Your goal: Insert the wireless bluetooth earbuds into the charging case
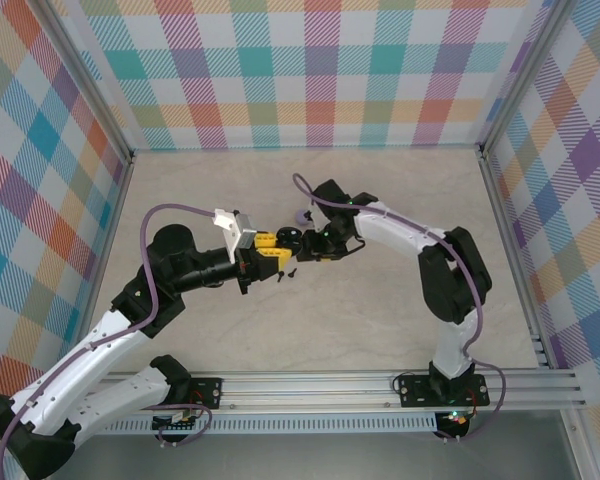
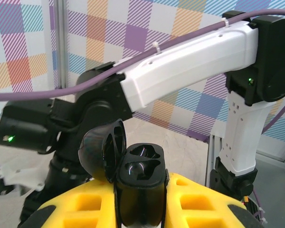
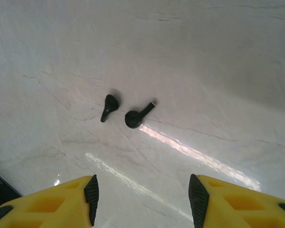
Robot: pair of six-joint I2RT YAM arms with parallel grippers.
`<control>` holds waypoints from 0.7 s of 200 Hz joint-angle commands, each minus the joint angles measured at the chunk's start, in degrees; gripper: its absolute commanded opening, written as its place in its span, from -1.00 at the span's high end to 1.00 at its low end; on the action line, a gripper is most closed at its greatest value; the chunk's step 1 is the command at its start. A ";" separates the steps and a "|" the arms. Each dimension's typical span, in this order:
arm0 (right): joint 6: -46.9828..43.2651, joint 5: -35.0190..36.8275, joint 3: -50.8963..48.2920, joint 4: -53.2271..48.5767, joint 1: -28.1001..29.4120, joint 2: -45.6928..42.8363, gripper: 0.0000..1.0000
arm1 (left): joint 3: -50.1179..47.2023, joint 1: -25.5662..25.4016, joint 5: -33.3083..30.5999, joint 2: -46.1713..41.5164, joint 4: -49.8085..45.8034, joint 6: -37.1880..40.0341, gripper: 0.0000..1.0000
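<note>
The black charging case [image 2: 140, 190] stands upright between the yellow fingers [image 2: 204, 199] of my left gripper [image 2: 140, 202], which is shut on it. Its lid [image 2: 102, 152] is swung open to the left, and both sockets [image 2: 142, 161] are bare. In the top view the left gripper [image 1: 273, 245] holds the case [image 1: 291, 239] above mid-table. Two black wireless bluetooth earbuds [image 3: 109, 107] [image 3: 135, 116] lie side by side on the table. My right gripper [image 3: 143, 199] hovers above them, open, with nothing between its pads [image 3: 91, 194]. It faces the case from the right in the top view [image 1: 323, 246].
A small lavender piece [image 1: 302, 215] lies on the table just behind the two grippers. The right arm [image 2: 190, 61] crosses closely in front of the left wrist. Checked walls [image 1: 310, 70] enclose the pale marble table [image 1: 380, 320] on three sides.
</note>
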 commanded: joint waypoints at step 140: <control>-18.55 9.96 19.00 -12.32 6.63 17.28 -0.25 | -1.19 -0.36 -1.83 -2.44 -1.19 -0.36 0.85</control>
